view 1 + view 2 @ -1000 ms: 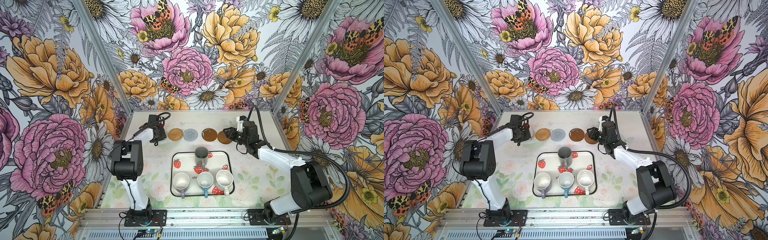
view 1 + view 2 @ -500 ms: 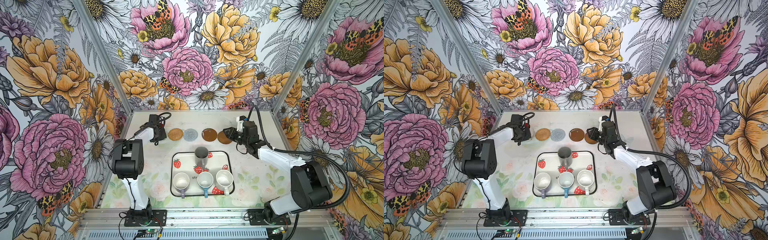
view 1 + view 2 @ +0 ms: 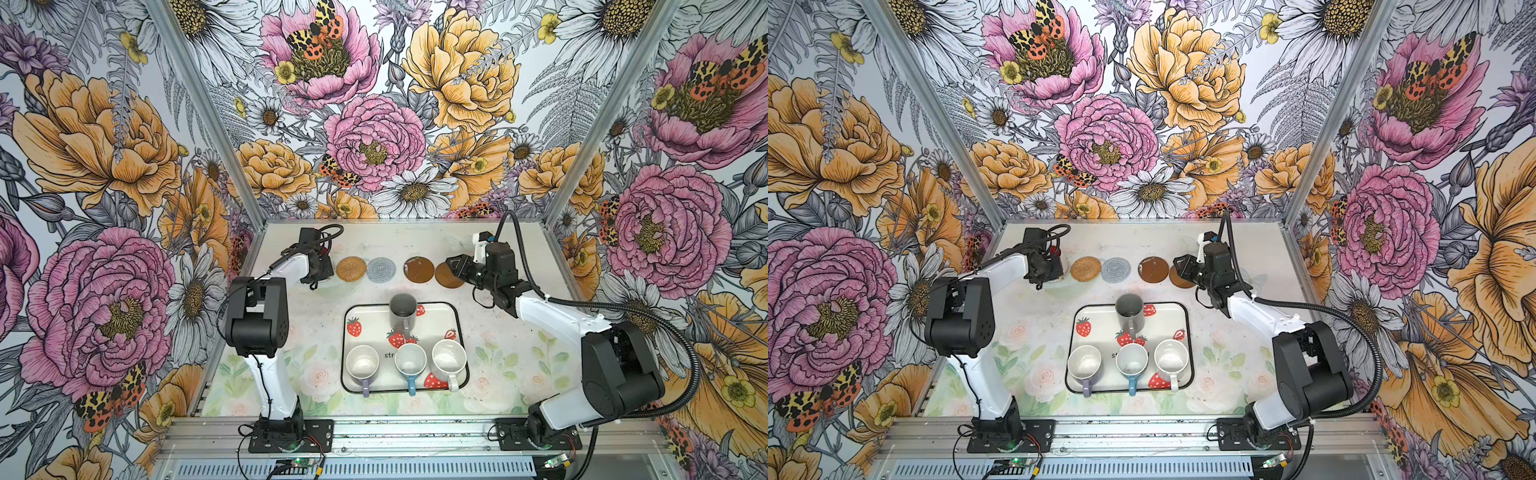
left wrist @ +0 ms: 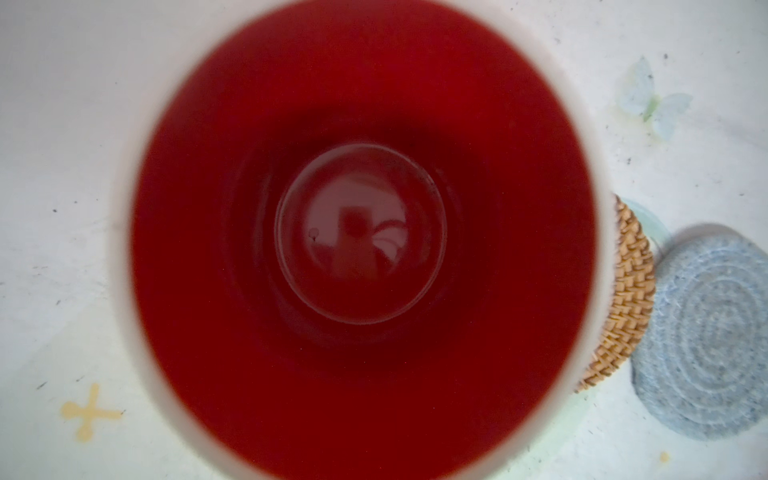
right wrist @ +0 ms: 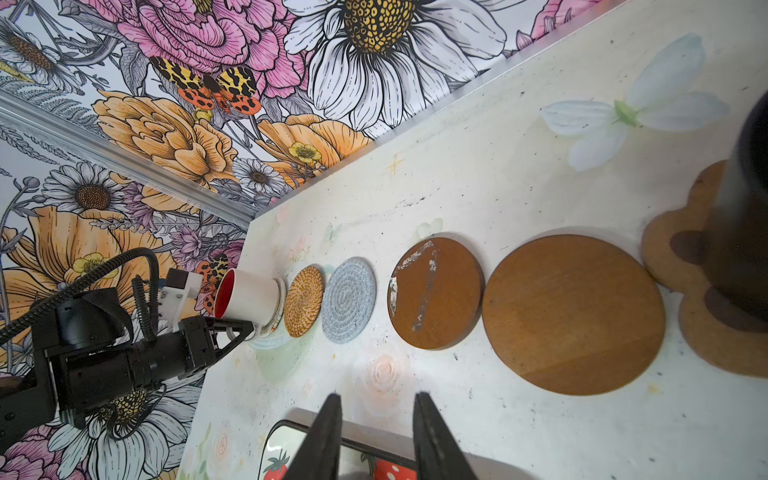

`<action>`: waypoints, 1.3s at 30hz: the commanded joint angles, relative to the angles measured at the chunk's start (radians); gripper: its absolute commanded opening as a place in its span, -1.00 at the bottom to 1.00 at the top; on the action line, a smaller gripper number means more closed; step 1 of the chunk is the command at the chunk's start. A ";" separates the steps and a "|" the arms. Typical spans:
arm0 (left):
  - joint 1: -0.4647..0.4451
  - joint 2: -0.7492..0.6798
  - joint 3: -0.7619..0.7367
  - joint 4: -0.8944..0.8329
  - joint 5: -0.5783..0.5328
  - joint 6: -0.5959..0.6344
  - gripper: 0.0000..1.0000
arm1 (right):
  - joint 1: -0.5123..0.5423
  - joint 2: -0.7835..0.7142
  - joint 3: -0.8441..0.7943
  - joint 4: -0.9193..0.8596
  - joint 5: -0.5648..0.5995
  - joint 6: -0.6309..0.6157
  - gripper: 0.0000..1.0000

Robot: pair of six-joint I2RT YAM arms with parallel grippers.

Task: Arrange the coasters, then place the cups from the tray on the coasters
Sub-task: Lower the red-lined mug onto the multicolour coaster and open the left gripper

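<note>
The left claw (image 5: 235,332), clamped on its handle, held the upright red-lined white mug (image 5: 249,297) on the clear beaded coaster (image 5: 281,300) directly beneath; the right claw (image 5: 377,397) gaped empty.

Left wrist view: the white mug (image 4: 365,249) fills the middle of the frame. Its rim is blurred and cut off at two picture edges, and it covers most of the tan woven coaster (image 4: 623,311).

Right wrist view: only a thin edge of the clear beaded coaster (image 5: 282,295) shows under that mug. The black mug (image 5: 744,232) is blurred, cut off by the edge, and covers part of the paw-shaped coaster (image 5: 698,353). The tray (image 5: 286,436) is cut off and partly behind the fingers of the right gripper (image 5: 377,397).

Both top views: the left arm (image 3: 299,266) hides nearly all of the white mug. The right arm (image 3: 498,270) hides the black mug, the paw-shaped coaster and the right part of the rightmost brown disc (image 3: 444,277). Mugs cover most of the tray's lettering.
</note>
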 commanded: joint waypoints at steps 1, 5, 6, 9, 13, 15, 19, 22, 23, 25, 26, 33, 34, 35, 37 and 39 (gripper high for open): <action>-0.008 -0.009 0.033 0.030 -0.025 0.025 -0.60 | -0.002 -0.003 0.029 0.040 -0.010 0.005 -0.37; -0.011 -0.009 0.031 0.027 -0.025 0.025 -0.51 | -0.002 -0.003 0.028 0.040 -0.010 0.005 -0.37; -0.011 -0.010 0.034 0.025 -0.028 0.025 -0.48 | -0.002 -0.004 0.028 0.040 -0.010 0.004 -0.37; -0.011 -0.013 0.031 0.025 -0.031 0.023 -0.33 | -0.002 -0.004 0.029 0.040 -0.010 0.005 -0.37; -0.017 -0.023 0.024 0.026 -0.031 0.019 -0.17 | -0.002 -0.004 0.030 0.040 -0.012 0.005 -0.36; -0.020 -0.034 0.019 0.026 -0.035 0.017 -0.14 | -0.002 -0.005 0.031 0.040 -0.013 0.006 -0.36; -0.030 -0.070 0.005 0.025 -0.044 0.010 -0.11 | -0.001 -0.010 0.029 0.039 -0.013 0.008 -0.34; -0.045 -0.111 -0.011 0.025 -0.067 0.008 -0.10 | 0.001 -0.017 0.026 0.039 -0.013 0.009 -0.29; -0.051 -0.140 -0.016 0.026 -0.073 0.005 -0.10 | 0.001 -0.018 0.025 0.038 -0.013 0.006 -0.28; -0.062 -0.167 -0.024 0.025 -0.079 -0.001 -0.09 | 0.002 -0.021 0.023 0.038 -0.014 0.006 -0.26; -0.069 -0.182 -0.029 0.025 -0.080 -0.004 -0.09 | 0.002 -0.024 0.021 0.038 -0.012 0.007 -0.25; -0.139 -0.284 -0.057 0.026 -0.113 -0.039 -0.08 | 0.009 -0.041 0.014 0.039 -0.009 0.006 -0.20; -0.152 -0.297 -0.059 0.024 -0.121 -0.042 -0.08 | 0.009 -0.042 0.014 0.036 -0.010 0.007 -0.20; -0.169 -0.315 -0.059 0.025 -0.131 -0.047 -0.07 | 0.011 -0.047 0.016 0.032 -0.011 0.007 -0.20; -0.196 -0.351 -0.064 0.025 -0.147 -0.055 -0.06 | 0.016 -0.058 0.016 0.025 -0.004 0.007 -0.19; -0.226 -0.387 -0.065 0.024 -0.167 -0.073 -0.02 | 0.024 -0.068 0.016 0.020 0.008 0.007 -0.18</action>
